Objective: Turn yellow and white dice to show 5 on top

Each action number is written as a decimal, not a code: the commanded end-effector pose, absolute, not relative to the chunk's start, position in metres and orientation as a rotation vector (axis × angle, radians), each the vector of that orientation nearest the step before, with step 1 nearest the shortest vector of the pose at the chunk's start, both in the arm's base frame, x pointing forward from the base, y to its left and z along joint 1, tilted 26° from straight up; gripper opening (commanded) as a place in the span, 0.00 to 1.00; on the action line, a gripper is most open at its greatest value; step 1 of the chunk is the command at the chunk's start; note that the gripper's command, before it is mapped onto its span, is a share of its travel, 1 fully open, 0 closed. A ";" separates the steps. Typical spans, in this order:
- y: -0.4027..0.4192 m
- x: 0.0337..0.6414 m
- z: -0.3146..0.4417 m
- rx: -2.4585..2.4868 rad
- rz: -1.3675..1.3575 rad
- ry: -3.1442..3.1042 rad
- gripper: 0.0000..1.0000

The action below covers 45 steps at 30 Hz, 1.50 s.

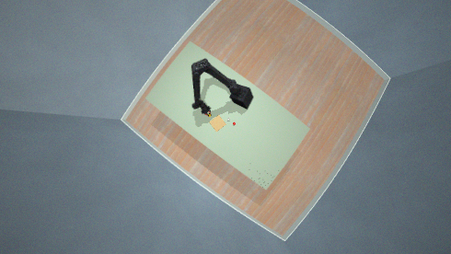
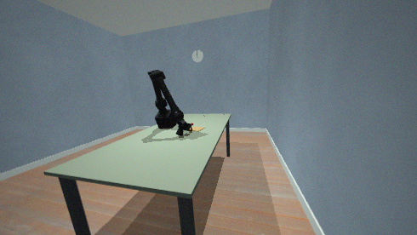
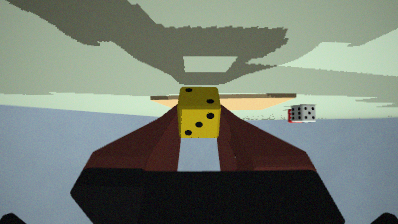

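Jaws clamped on the yellow die (image 3: 199, 119), I'd rotate slowly until 5 faces up, then set it flat on the mat (image 3: 250, 103).

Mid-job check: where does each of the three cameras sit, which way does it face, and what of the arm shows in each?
Top: high overhead, looking down on the table; the whole arm shows, with the mat beside its tip.
Exterior: standing off one table end, looking along the table toward the arm about halfway along.
Wrist: behind the pincer, seemingly inverted; both fingers clamp the yellow die, the white die beyond.
Shared: top and wrist both show the mat and the white die.
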State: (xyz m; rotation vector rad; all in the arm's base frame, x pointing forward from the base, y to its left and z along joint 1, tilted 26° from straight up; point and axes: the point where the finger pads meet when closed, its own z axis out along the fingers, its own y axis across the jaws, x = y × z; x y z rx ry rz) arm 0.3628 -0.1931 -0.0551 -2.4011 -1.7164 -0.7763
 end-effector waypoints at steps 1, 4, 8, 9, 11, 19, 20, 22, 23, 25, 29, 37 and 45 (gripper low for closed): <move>-0.203 0.372 -0.055 -2.406 -0.800 -1.745 0.19; -0.202 0.371 -0.057 -2.404 -0.798 -1.744 0.19; -0.203 0.369 -0.057 -2.408 -0.798 -1.739 0.19; -0.202 0.369 -0.058 -2.407 -0.797 -1.738 0.19; -0.202 0.370 -0.058 -2.404 -0.796 -1.740 0.19; -0.202 0.370 -0.057 -2.405 -0.798 -1.742 0.19; -0.202 0.370 -0.057 -2.405 -0.798 -1.742 0.19; -0.202 0.370 -0.057 -2.405 -0.798 -1.742 0.19; -0.202 0.370 -0.057 -2.405 -0.798 -1.742 0.19; -0.202 0.370 -0.057 -2.405 -0.798 -1.742 0.19; -0.202 0.370 -0.057 -2.405 -0.798 -1.742 0.19; -0.202 0.370 -0.057 -2.405 -0.798 -1.742 0.19; -0.202 0.370 -0.057 -2.405 -0.798 -1.742 0.19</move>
